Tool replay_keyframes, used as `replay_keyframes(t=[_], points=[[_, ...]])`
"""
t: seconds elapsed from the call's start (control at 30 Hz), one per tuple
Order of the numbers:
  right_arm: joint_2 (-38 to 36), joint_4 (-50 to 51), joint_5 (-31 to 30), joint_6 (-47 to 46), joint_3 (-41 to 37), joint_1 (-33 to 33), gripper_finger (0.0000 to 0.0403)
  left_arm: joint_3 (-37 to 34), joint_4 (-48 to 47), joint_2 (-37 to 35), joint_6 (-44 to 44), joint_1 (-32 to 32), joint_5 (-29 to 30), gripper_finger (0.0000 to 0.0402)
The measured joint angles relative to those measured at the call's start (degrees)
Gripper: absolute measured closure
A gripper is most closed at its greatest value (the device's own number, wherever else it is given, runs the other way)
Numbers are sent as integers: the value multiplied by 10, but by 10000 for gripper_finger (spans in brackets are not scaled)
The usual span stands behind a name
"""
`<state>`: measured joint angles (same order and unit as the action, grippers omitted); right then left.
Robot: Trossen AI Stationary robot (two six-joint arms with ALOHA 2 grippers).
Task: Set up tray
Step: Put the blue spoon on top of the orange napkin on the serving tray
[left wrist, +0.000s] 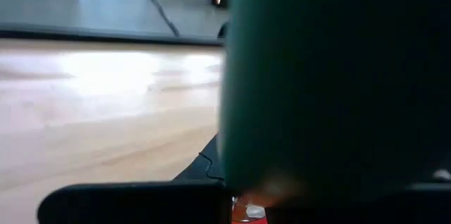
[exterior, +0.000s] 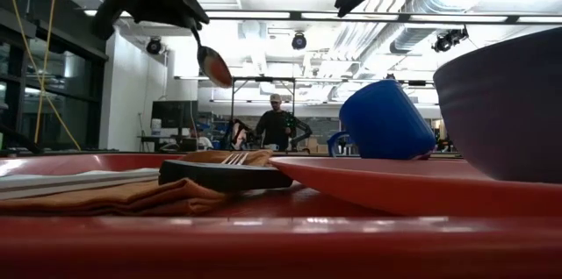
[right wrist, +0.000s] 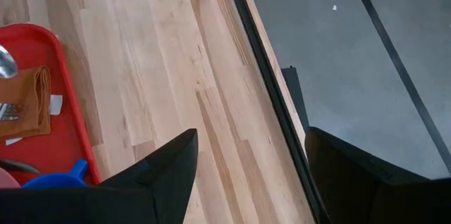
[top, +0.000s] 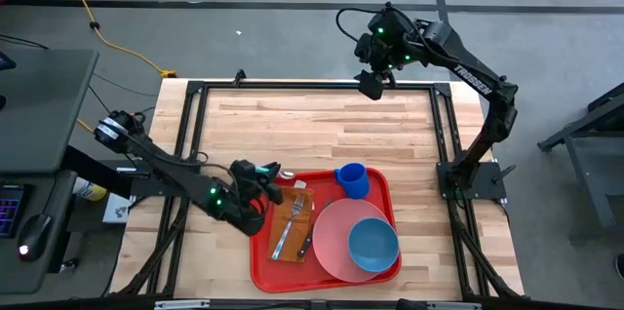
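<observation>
Red tray (top: pixel 261 269) sits at the tabletop's (top: pixel 322 125) 6 o'clock edge; left end effector (top: pixel 265 175) pinches a spoon (exterior: pixel 213 64) above it, right end effector (top: pixel 370 84) gapes empty at 12 o'clock. Loaded, stiff, slick plastic, probably heavy: best gripped at the rim.

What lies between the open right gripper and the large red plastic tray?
Only bare wooden table separates the right gripper from the large red plastic tray, as the high view shows.
</observation>
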<state>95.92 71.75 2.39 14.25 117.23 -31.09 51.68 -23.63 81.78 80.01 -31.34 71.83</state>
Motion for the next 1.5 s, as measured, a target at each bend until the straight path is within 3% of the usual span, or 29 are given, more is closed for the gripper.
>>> replay_keyframes(t=[0.37,0.57,0.83,1.23,1.4,1.5], points=[[0,0,23,17,0,0,162,1,52,85,73,-56,129,331],[0,2,42,24,0,0,162,1,128,160,88,-68,151,331],[0,13,47,34,0,0,162,0,175,233,102,-93,122,331],[0,28,47,38,0,0,162,1,54,234,137,-84,18,331],[0,29,47,38,0,0,162,1,45,233,137,-85,9,330],[0,29,47,39,0,0,162,0,44,234,133,-84,-20,285]])
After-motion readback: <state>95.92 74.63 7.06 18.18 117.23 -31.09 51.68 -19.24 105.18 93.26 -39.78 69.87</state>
